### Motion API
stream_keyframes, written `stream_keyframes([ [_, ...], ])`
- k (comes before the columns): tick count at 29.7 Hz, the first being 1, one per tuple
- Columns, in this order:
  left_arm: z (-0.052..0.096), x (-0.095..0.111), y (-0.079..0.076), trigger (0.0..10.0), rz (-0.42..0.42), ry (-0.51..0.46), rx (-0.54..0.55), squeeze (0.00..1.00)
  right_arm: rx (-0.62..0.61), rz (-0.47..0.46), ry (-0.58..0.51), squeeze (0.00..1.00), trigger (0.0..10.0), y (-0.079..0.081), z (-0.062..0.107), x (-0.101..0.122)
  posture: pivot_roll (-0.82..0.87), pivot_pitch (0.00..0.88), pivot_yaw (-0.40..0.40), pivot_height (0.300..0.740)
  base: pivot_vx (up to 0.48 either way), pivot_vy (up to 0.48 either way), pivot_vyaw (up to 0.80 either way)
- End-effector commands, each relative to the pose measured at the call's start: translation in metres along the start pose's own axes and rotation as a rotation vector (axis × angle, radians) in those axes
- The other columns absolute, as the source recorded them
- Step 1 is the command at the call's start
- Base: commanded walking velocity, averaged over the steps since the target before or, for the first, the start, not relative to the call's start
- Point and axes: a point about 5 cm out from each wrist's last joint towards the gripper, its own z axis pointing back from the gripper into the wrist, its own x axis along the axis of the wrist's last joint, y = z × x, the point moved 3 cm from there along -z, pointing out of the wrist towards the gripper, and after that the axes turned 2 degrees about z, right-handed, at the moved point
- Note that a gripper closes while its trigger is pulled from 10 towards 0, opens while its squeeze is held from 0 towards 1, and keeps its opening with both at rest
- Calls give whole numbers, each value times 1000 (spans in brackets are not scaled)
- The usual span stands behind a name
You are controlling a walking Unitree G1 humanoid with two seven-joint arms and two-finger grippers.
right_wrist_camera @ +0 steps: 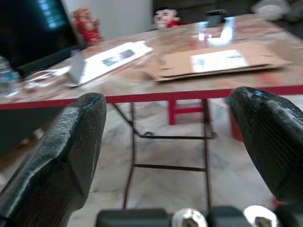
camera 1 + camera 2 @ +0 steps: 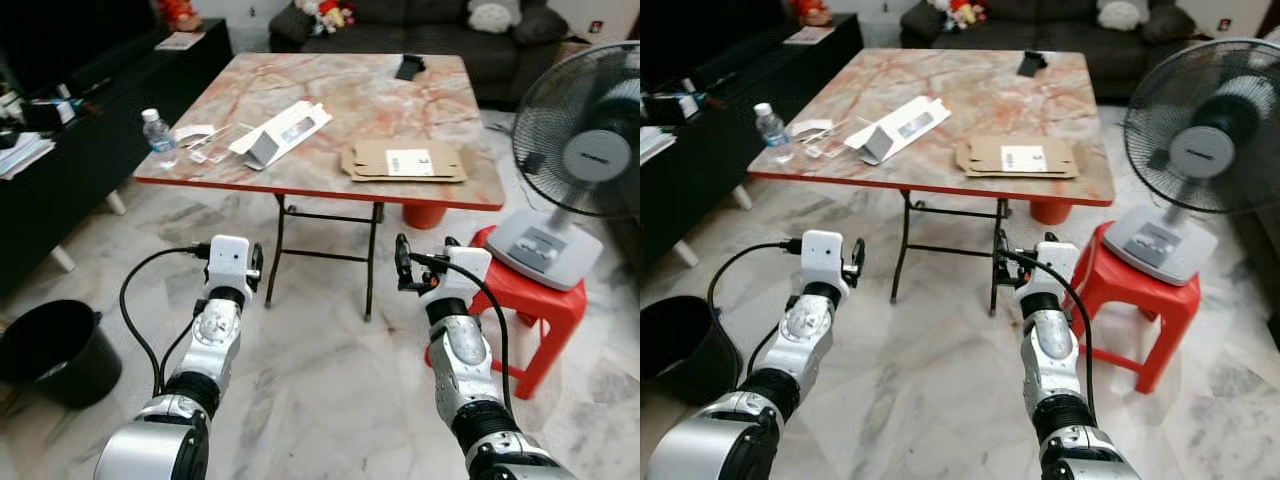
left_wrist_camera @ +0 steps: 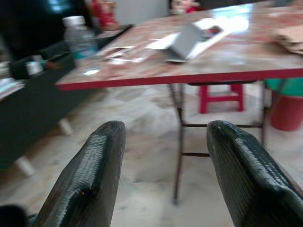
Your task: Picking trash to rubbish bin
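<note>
Beyond both spread, empty grippers, left (image 3: pixel 163 177) and right (image 1: pixel 168 161), the flattened cardboard (image 2: pixel 405 160) lies on the table (image 2: pixel 350 100).

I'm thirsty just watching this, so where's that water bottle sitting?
The water bottle stands upright at the table's near-left corner in the head views, on the robot's left, beside some clear plastic packaging and an opened white box.
</note>
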Motion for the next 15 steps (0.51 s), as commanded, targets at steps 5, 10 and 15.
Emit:
stream_keyframes([
  [5, -4, 8, 15, 10000, 20, -28, 52, 0, 32, 33, -6, 0, 10000, 6, 2, 0, -138, 0, 44, 740, 360, 255, 723],
  [10, -7, 13, 12, 10000, 20, -39, 44, 0, 14, -1, 6, 0, 10000, 3, 1, -1, -138, 0, 44, 740, 361, 259, 434],
  [15, -10, 18, 10, 10000, 22, -47, 40, 0, 11, -29, -2, 0, 10000, 5, -2, 3, -136, 2, 48, 740, 365, 259, 0],
])
